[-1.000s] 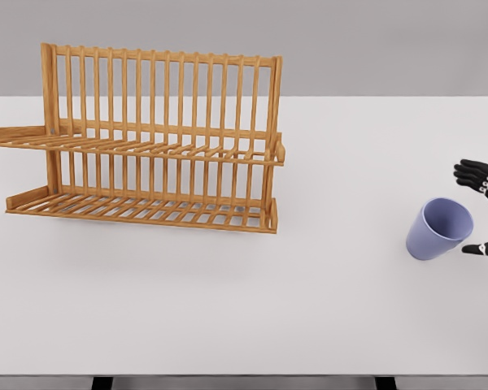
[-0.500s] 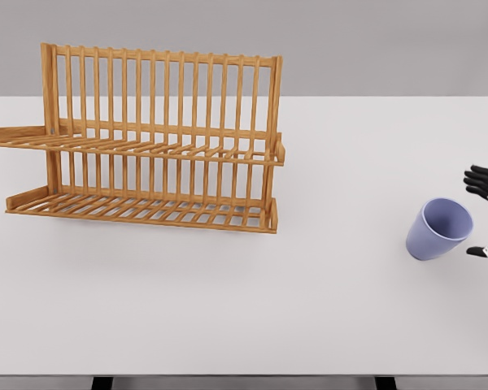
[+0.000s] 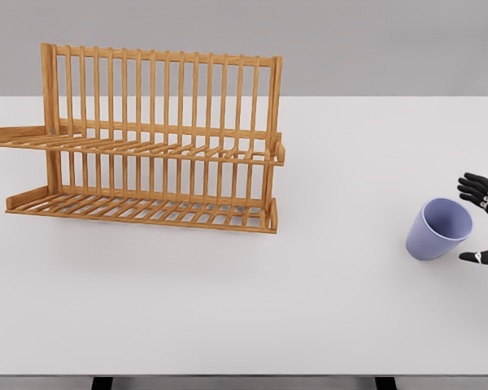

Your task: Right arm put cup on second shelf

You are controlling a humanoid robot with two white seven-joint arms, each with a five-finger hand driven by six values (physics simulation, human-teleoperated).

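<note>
A lavender cup stands on the white table near its right edge, tilted with its mouth facing up and right. My right hand enters at the right edge just beside the cup, its black fingers spread above and below the rim, holding nothing. A wooden two-tier dish rack stands at the left, with an upper shelf and a lower shelf of slats. The left arm does not show.
The rack's upper shelf sticks out past the picture's left edge. Open table lies between the rack and the cup. The table's front edge runs along the bottom of the picture.
The right hand drew back to the right edge half a second ago and has now shifted slightly left and down toward the cup. The cup and rack have not moved.
</note>
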